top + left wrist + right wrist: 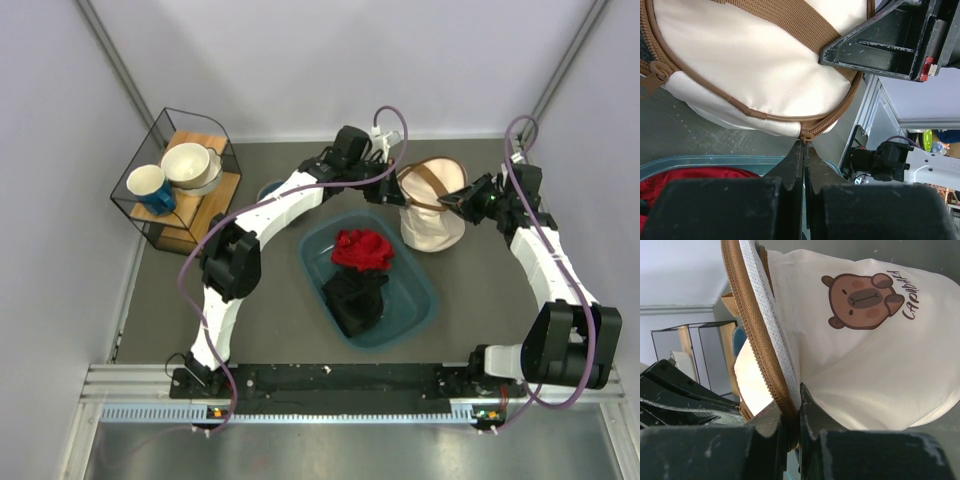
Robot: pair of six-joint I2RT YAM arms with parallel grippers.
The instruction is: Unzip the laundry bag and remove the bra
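The cream laundry bag (432, 218) with a brown zipper band stands upright at the back right of the table, its lid partly open. My left gripper (392, 188) is shut on the brown zipper pull (806, 136) at the bag's left rim; the bag (750, 60) fills that wrist view. My right gripper (450, 203) is shut on the bag's open brown rim (771, 365); the bag's side (875, 355) carries a capybara print. The bra is hidden; no pink shows in any view.
A teal plastic tub (415, 310) in front of the bag holds a red cloth (362, 250) and a black item (355, 298). A wire-frame stand (178, 180) with a blue mug and bowls is at the back left. Walls close off the table's sides.
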